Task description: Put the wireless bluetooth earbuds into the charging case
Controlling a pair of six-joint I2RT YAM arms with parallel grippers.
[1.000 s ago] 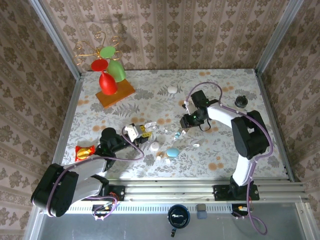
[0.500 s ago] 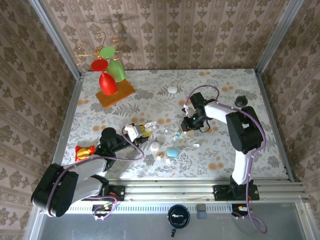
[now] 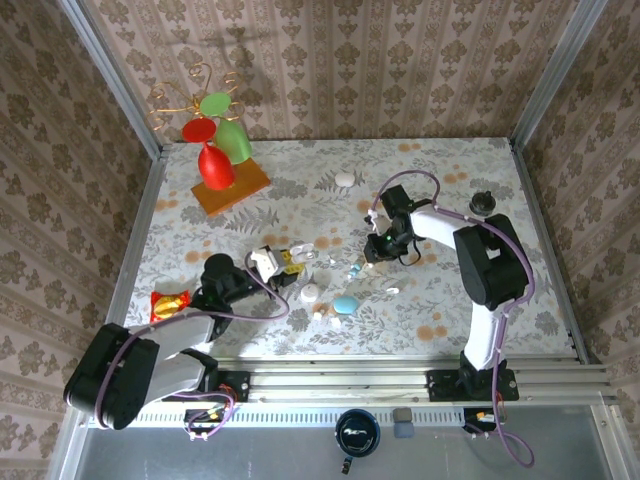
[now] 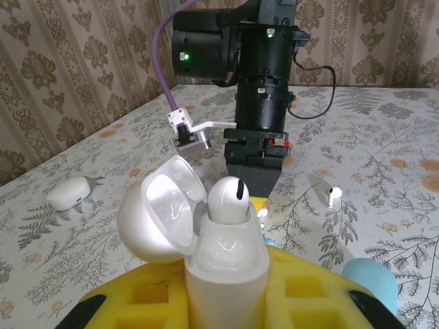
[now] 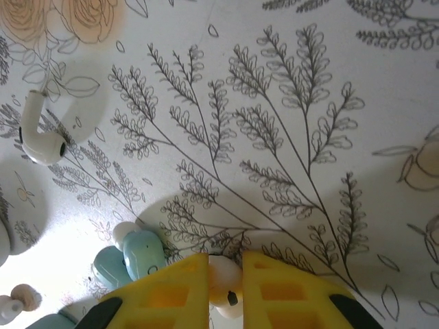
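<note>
My left gripper [image 4: 226,298] is shut on the white charging case [image 4: 223,257], which stands upright between the yellow fingers with its lid swung open. One white earbud [image 4: 230,199] sits in it. My right gripper [image 5: 225,266] points down at the table, shut on a small white earbud [image 5: 227,282]. Two pale teal earbuds [image 5: 134,257] lie just left of its fingers, and another white earbud [image 5: 40,133] lies further left. From above, the right gripper [image 3: 371,251] is right of the case [image 3: 263,262].
A blue case [image 3: 345,304] and a white case [image 3: 310,293] lie near the front, with another white case [image 3: 344,180] at the back. A stand with red and green glasses [image 3: 220,165] is back left. A black knob [image 3: 482,202] sits right, a red wrapper [image 3: 168,303] left.
The right gripper's fingers have closed on the white earbud on the table, after its arm settled slightly left. The left gripper and its case have stayed put.
</note>
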